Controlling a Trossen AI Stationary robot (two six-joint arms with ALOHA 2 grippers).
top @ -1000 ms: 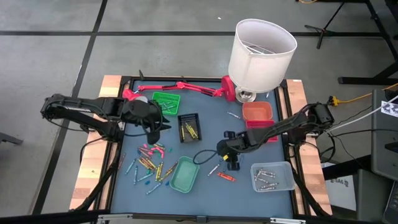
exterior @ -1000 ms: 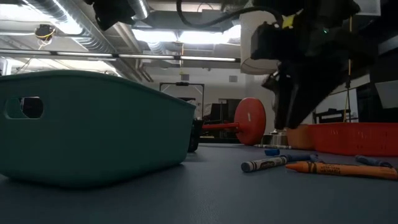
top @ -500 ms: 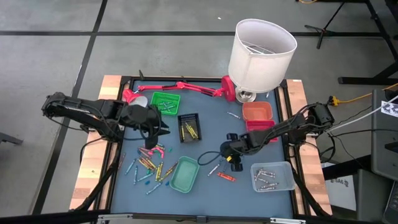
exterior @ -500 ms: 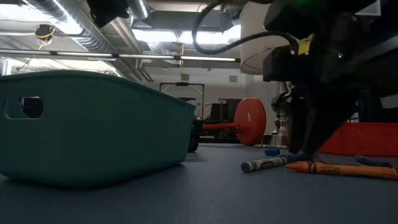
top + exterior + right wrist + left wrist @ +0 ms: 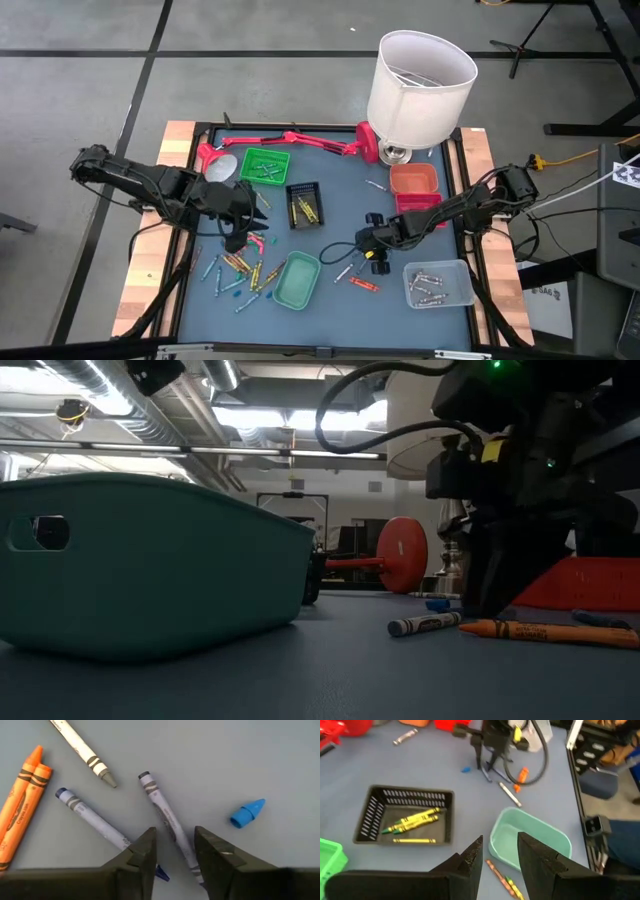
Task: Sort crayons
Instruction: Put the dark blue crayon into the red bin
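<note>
Movement marked the last second on both sides of the tabletop [image 5: 340, 195]. The right gripper [image 5: 173, 851] had come down low, just above the surface, and its jaws had begun to narrow; in its wrist view they stood open with a grey-blue crayon [image 5: 167, 820] running down between them, a second grey-blue one [image 5: 92, 819] just beside, a pair of orange crayons [image 5: 20, 795] off to one side and a broken blue tip [image 5: 248, 812] apart on the other. Nothing was gripped yet, so this looked like the closing stage of a pick. The left gripper [image 5: 500, 851] had swung from over the green tray [image 5: 267, 165] towards the loose heap of crayons [image 5: 240, 265] near the teal tray [image 5: 297, 280]; its jaws stood open and empty above that heap. Yellow crayons [image 5: 303, 208] already lay in the black basket [image 5: 304, 188] and silvery ones in the clear tray [image 5: 438, 284]. Judging by the many sticks still scattered, sorting was far from done, and both arms seemed set to take their next crayon.
</note>
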